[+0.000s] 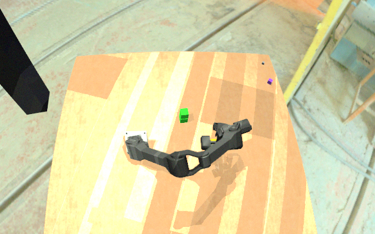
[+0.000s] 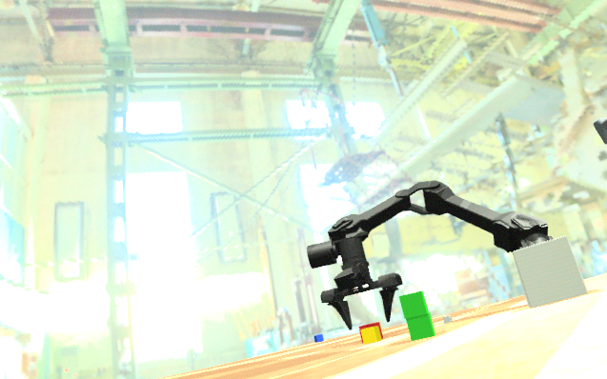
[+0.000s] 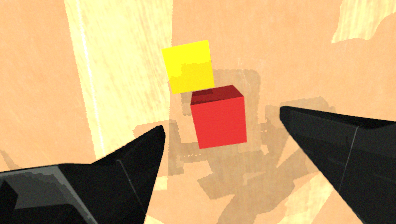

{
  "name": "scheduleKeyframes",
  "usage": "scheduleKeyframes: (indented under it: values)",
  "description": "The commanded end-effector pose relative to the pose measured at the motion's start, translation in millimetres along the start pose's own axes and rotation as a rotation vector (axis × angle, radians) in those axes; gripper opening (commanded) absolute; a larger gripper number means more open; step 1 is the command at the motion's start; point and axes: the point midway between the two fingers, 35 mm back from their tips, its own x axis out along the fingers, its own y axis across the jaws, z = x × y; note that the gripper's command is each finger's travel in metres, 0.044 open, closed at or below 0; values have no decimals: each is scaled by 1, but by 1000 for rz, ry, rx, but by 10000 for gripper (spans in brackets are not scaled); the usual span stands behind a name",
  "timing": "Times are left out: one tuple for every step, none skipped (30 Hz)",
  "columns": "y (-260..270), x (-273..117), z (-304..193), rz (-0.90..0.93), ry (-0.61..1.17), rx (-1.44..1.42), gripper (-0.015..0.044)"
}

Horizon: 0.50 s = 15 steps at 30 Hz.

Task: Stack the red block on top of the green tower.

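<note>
Jaws are spread wide and nothing is gripped; the gripper (image 2: 366, 316) is held just above the red block (image 3: 219, 120), which is seen between the two fingertips on the desk (image 1: 103, 123). A yellow block (image 3: 189, 65) is set touching its far side. The green tower (image 2: 416, 315) is seen standing just right of the gripper, apart from it.

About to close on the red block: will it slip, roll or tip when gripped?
The small red cube has flat faces, so it probably won't roll. It looks rigid and should sit squarely between the open fingers. The yellow cube touching one corner may get nudged.
</note>
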Motion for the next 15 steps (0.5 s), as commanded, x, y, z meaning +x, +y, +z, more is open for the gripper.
scheduleKeyframes:
  values:
    - [0, 6, 0, -1, 4, -7, 440]
    - [0, 8, 0, -1, 4, -7, 440]
    - [0, 10, 0, -1, 4, -7, 440]
    - [0, 11, 0, -1, 4, -7, 440]
    - [0, 13, 0, -1, 4, -7, 440]
    - [0, 15, 0, -1, 4, -7, 440]
    - [0, 16, 0, -1, 4, -7, 440]
    - [0, 18, 0, -1, 5, -7, 440]
    - [1, 19, 0, -1, 5, -7, 440]
    - [1, 21, 0, -1, 5, -7, 440]
    - [1, 23, 0, -1, 5, -7, 440]
    - [1, 24, 0, -1, 5, -7, 440]
    - [1, 25, 0, -1, 5, -7, 440]
    - [1, 25, 0, -1, 5, -7, 440]
    - [1, 25, 0, -1, 5, -7, 440]
